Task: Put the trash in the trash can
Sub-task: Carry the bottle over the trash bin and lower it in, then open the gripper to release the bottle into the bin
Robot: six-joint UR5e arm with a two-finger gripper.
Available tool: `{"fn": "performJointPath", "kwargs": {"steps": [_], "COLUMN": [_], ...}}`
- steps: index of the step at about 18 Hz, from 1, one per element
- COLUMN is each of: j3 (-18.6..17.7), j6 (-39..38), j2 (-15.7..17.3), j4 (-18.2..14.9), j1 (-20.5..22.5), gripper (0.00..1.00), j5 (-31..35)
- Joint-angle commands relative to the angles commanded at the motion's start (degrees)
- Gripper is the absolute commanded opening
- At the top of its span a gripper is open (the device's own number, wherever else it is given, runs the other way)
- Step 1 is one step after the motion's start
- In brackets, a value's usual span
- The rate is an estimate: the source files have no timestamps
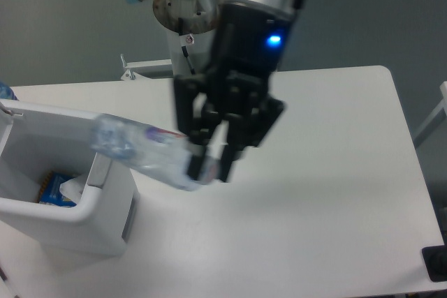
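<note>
My gripper [208, 167] is shut on the cap end of the crushed clear plastic bottle [140, 150], which hangs lifted above the table, blurred by motion. The bottle's far end reaches over the right rim of the white trash can [105, 218] at the left, near its grey panel [101, 170]. Inside the can lies a crumpled white paper wad [72, 188] beside something blue and orange.
The robot's base column [188, 15] stands at the back edge of the white table [328, 193]. A black object [434, 264] sits off the table's front right corner. A metal bracket [143, 66] lies behind the table.
</note>
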Motion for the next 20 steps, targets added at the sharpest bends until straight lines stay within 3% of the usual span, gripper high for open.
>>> {"fn": "performJointPath", "kwargs": {"steps": [9, 15, 20], "j3": [-4.74, -8.08, -8.00], "j6": [0.97, 2.11, 2.11], "j2": [0.17, 0.26, -2.19], "j4": [0.53, 3.00, 4.93], "j1": [-2.64, -4.31, -5.89], "gripper": [0.00, 0.00, 0.00], "j5": [0.17, 0.26, 0.79]}}
